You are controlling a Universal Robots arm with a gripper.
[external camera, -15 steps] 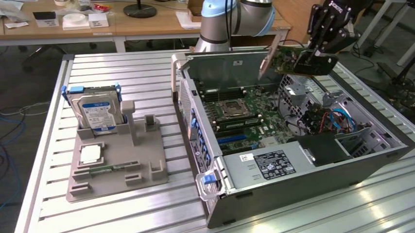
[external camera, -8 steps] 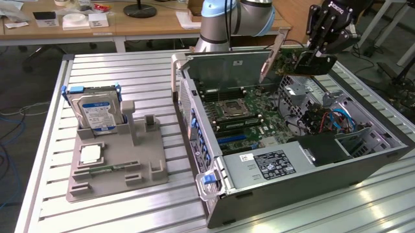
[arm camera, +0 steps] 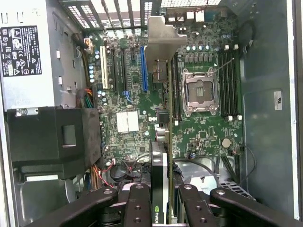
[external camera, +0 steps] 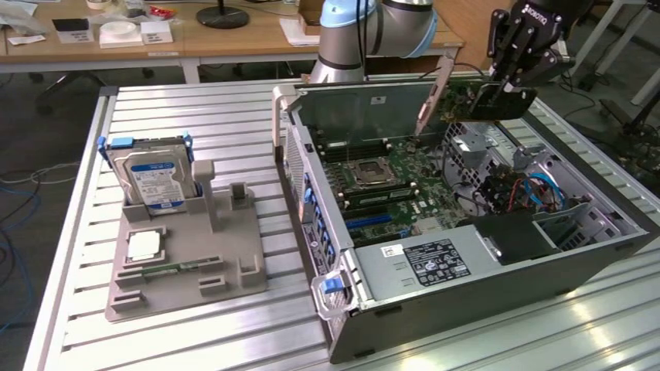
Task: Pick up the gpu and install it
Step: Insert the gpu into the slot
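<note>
Right now I have the black multi-fingered gripper (external camera: 511, 81) hanging over the far corner of the open grey computer case (external camera: 515, 294), which lies on its side toward the exterior view's right edge of the slatted aluminium table (external camera: 206, 100). The jaws are drawn partway in and pinch the gpu (external camera: 502, 103), a thin, flat, dark expansion card with a silvery metal bracket (arm camera: 163, 38) at its end. It is clear of the green motherboard (arm camera: 128, 99). I judge the edge-on, bracket-forward hold is meant to let the card's lower edge line up with the long blue slot (arm camera: 144, 68), which lies just beside it in the wrist view. Between the fingers (arm camera: 137, 203) the card shows a small logo that looks like Nvidia's. The gripper body carries white lettering I read as ROBOTIQ. The white-and-black label (arm camera: 19, 49) on the silver power supply is too fine to read.
</note>
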